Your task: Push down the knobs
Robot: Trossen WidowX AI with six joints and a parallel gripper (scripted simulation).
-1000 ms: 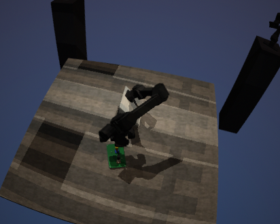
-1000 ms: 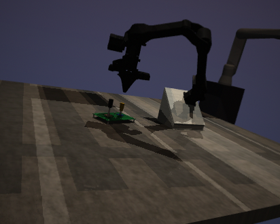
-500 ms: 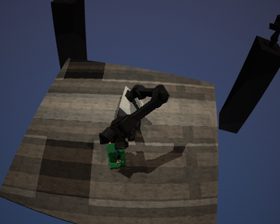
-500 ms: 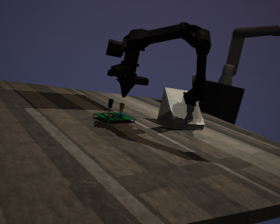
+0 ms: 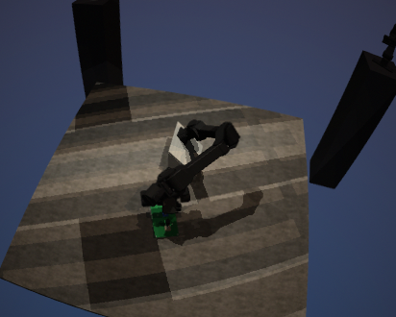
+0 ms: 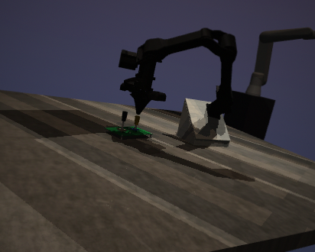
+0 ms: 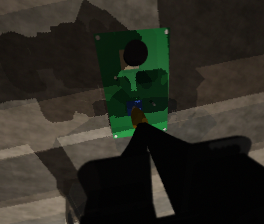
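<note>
A green circuit board (image 5: 163, 228) (image 6: 142, 132) (image 7: 155, 50) stands on the wooden table. Two knobs rise from it. A black knob (image 6: 124, 115) (image 7: 135, 52) is at the board's far end in the wrist view. An orange-brown knob (image 6: 136, 121) (image 7: 138, 117) stands on a blue potentiometer (image 7: 134, 106) nearer me. Both knobs stand tall on their shafts. My gripper (image 6: 138, 111) (image 7: 141, 126) is shut, with nothing between the fingers. Its pointed tip hangs right over the orange-brown knob, at or just above its top. In the top view the arm hides most of the knobs.
A pale faceted block (image 6: 197, 122) (image 5: 180, 146) sits at the arm's base, behind the board. Two tall dark posts (image 5: 98, 45) (image 5: 354, 120) stand off the table's corners. A grey second arm (image 6: 264, 57) shows at the back right.
</note>
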